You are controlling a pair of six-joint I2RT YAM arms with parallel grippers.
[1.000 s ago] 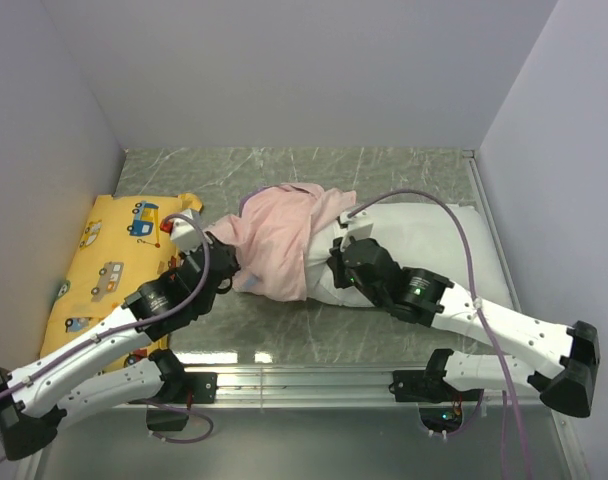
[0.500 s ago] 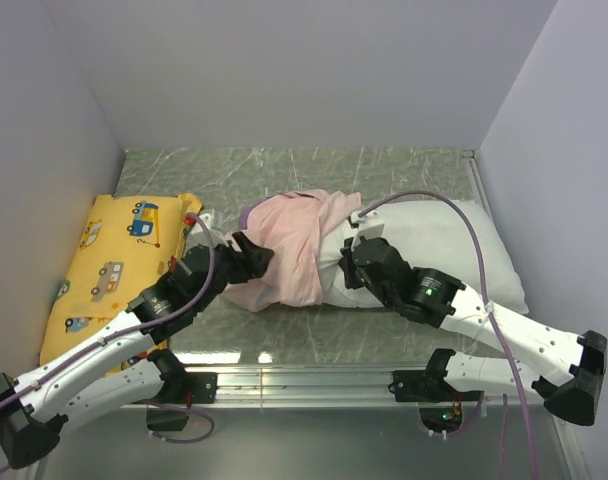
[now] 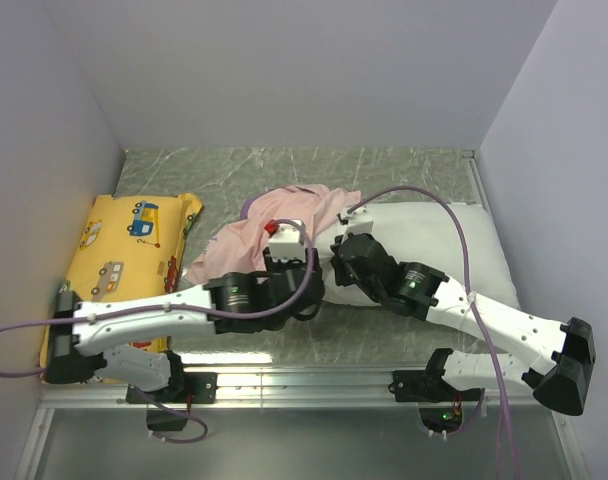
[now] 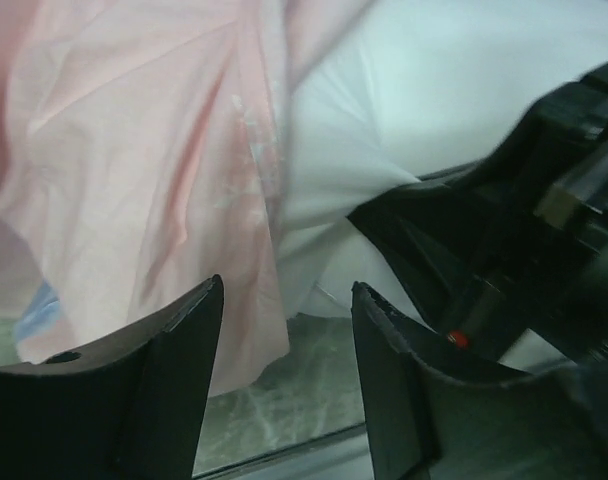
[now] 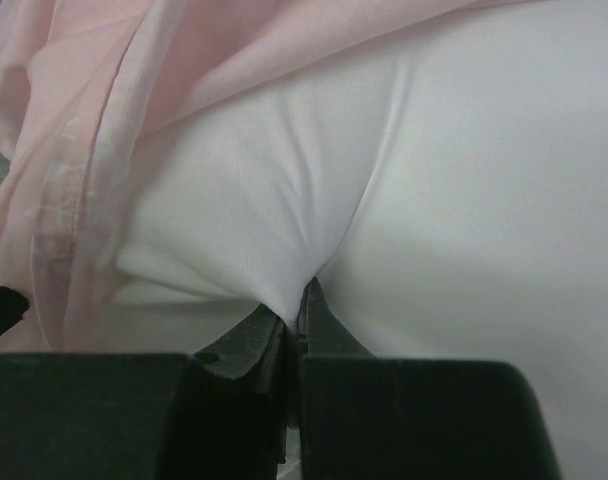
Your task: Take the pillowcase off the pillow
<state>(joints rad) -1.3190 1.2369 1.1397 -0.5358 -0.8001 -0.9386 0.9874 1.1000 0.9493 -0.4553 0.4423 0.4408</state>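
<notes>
Seeing pillowcase (image 3: 284, 212) bunched over left end of pillow (image 3: 434, 235), centre of worktop (image 3: 384, 170). Holding pillow skin clamped in right end effector (image 5: 294, 300); left end effector (image 4: 289, 300) apart, empty. Thin, limp, likely to slide: grab the loose hem edge.

Plain lilac walls (image 3: 304, 70) (unmarked) enclose green marbled tabletop (image 3: 384, 165).

A: Where's the left arm (image 3: 154, 312) gone?
B: Swung right, still across the yellow vehicle-print pillow (image 3: 124, 250). It now lies low across the front of the pillowcase (image 3: 274, 225).
A: And the left hand (image 4: 286, 290)?
B: Let go of the fabric. Fingers apart, empty, now just beside the right hand (image 5: 289, 310) at the near edge of the pillow (image 3: 434, 235).
A: Pillowcase?
B: Less bunched. Slumped flatter, with a flap trailing left.
</notes>
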